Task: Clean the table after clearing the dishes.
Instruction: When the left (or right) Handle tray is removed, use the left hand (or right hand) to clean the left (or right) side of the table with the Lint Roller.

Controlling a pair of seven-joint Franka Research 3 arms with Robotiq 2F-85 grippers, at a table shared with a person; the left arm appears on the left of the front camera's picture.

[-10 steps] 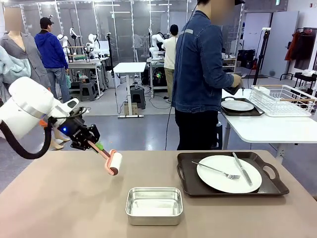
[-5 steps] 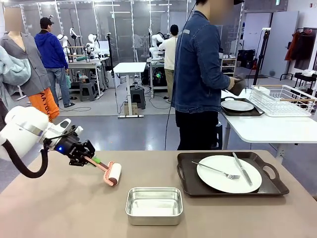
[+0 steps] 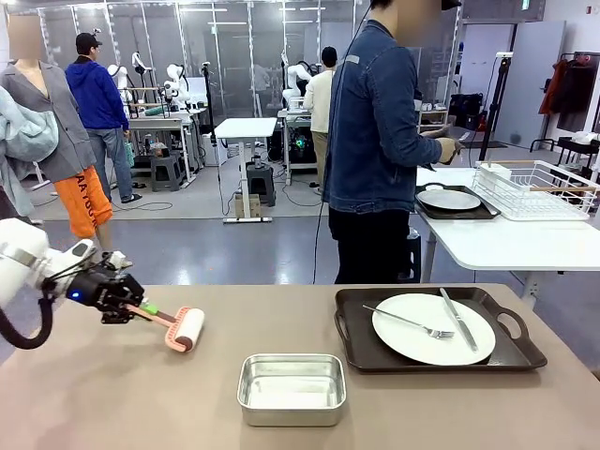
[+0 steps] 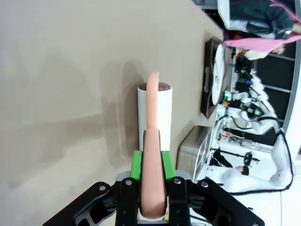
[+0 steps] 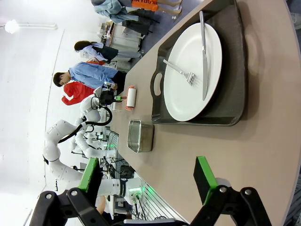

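Roller [image 3: 188, 329], front view: pink handle clamped in the shut left jaws, head low over the left part of the tabletop [image 3: 112, 398]; contact unclear.
Room, front view: bare tabletop all round the roller; pan [image 3: 292, 388] mid-table, near the front edge.
Dishes, front view: plate [image 3: 412, 342] with fork [image 3: 408, 322] and knife [image 3: 459, 321] on tray [image 3: 514, 353], right side; second tray [image 3: 484, 214] on the white table [image 3: 506, 246] beyond, beside a person [image 3: 375, 141].
Left wrist view: green pads [image 4: 137, 165] pinch the roller handle; bare tabletop at picture left.
Right wrist view: right jaws spread wide, nothing between the pads [image 5: 203, 173]; bare tabletop between them and the tray.
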